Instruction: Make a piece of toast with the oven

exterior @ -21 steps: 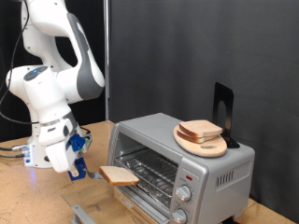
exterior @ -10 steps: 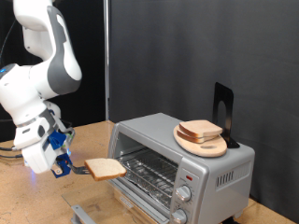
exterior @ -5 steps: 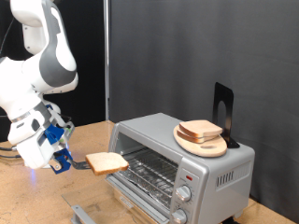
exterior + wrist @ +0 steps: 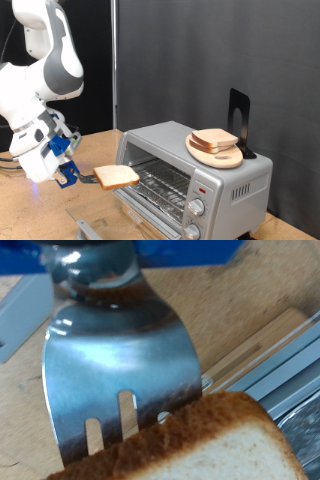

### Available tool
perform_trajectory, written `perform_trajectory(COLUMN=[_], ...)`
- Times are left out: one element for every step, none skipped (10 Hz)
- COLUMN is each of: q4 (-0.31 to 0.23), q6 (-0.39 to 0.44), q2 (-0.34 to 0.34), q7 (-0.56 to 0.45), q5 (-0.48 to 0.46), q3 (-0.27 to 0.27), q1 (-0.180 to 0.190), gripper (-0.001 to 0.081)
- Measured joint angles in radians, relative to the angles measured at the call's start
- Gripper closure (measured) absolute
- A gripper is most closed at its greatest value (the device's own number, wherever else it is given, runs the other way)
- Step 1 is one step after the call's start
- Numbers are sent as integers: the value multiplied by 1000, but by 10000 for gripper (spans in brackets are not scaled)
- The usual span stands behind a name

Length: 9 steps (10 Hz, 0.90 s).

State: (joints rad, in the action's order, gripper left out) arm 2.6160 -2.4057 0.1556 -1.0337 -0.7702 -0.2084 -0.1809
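The piece of toast [image 4: 117,177] lies flat on a slotted metal spatula [image 4: 120,350], which my gripper [image 4: 68,172] holds by the handle. It hangs in the air just outside the oven's open front, toward the exterior view's left. Up close, the toast [image 4: 190,445] covers the spatula's tip, brown crust outward. The silver oven [image 4: 215,175] has its glass door [image 4: 100,218] folded down, and its wire rack [image 4: 160,183] is bare. The handle runs up between my blue fingers [image 4: 190,250].
A round wooden plate [image 4: 215,154] with two more bread slices [image 4: 214,139] sits on the oven's roof, in front of a black stand [image 4: 238,120]. Two knobs [image 4: 197,208] are on the oven's right panel. A wooden tabletop [image 4: 40,215] lies below the arm.
The arm drew back from the oven's mouth toward the exterior view's left, carrying the toast on the spatula. Over the last half second it has kept moving.
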Motion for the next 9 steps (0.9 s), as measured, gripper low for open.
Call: perform_trajectory(q4=[-24, -47, -65, -76, -81, -81, -79, -76, -72], q6=[1, 1, 0, -5, -12, -22, -34, -42, -49], q2=[-14, -30, -46, -64, -79, -91, -100, -107, -108], q7=[0, 1, 1, 2, 1, 1, 1, 1, 1], q5=[-10, -15, -15, -10, -6, -4, -5, -8, -23], q3=[0, 0, 2, 10, 20, 31, 43, 54, 66], q1=[0, 0, 1, 2, 3, 5, 7, 11, 13], gripper=[440, 440, 440, 440, 440, 440, 440, 440, 440])
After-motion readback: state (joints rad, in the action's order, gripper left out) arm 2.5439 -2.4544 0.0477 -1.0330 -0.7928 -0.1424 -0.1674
